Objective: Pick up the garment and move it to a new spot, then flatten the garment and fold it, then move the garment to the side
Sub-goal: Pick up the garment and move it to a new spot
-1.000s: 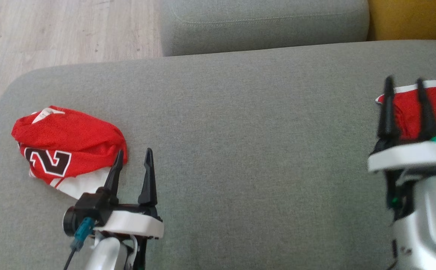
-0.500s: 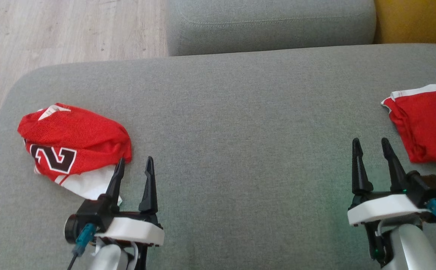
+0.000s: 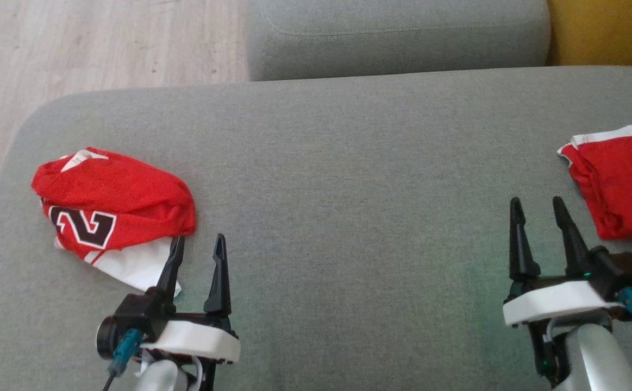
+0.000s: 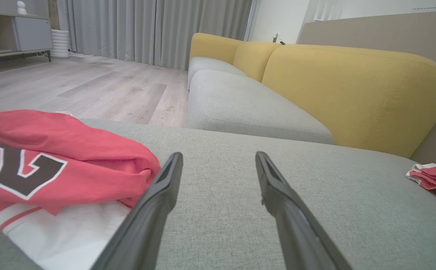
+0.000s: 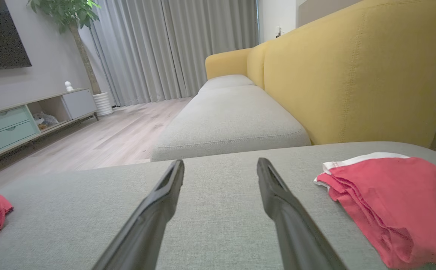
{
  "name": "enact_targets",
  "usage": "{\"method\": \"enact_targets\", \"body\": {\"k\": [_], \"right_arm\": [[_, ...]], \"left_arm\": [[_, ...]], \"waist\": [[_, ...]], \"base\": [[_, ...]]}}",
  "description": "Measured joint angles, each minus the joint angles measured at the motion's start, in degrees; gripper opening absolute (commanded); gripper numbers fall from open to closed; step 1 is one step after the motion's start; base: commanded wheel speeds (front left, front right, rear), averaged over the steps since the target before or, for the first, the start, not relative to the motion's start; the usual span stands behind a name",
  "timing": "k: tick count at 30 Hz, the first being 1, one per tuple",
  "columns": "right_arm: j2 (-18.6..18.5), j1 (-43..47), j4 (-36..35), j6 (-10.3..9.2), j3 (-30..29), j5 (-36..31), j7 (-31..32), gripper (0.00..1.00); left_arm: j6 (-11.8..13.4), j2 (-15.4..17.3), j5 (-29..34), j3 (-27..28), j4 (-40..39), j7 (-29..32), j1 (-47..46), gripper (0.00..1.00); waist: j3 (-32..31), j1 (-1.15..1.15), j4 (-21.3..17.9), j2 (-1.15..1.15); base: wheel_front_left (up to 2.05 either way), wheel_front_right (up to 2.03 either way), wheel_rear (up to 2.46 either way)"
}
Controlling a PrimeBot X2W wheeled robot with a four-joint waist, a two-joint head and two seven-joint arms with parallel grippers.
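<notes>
Left gripper (image 3: pixel 200 239): wide open, holds nothing
Right gripper (image 3: pixel 536 201): wide open, holds nothing
Jersey (image 3: pixel 114 201): grab a thick fold, lift slowly

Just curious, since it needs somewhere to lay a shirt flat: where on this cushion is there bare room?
The wide middle of the grey cushion, between the numbered jersey on the left and the folded red garment on the right, lies bare. Both ends are crowded: the left hand sits close beside the jersey, the right hand near the other garment.
</notes>
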Motion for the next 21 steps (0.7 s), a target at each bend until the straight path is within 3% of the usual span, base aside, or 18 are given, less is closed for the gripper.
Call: {"method": "enact_targets", "body": {"k": [11, 21], "right_arm": [[0.0, 2.9, -0.1, 0.00, 3.9, 0.0, 0.0, 1.00], [0.0, 4.5, -0.2, 0.01, 6.7, 0.4, 0.0, 1.00]], "left_arm": [[0.0, 0.0, 0.1, 0.0, 0.5, 0.0, 0.1, 1.00], [0.0, 0.1, 0.6, 0.9, 1.2, 0.0, 1.9, 1.00]], "waist": [[-1.6, 0.00, 4.5, 0.00], [-2.9, -0.01, 12.0, 0.00]], "base": [[0.00, 0.00, 0.00], [0.00, 0.00, 0.00]]}}
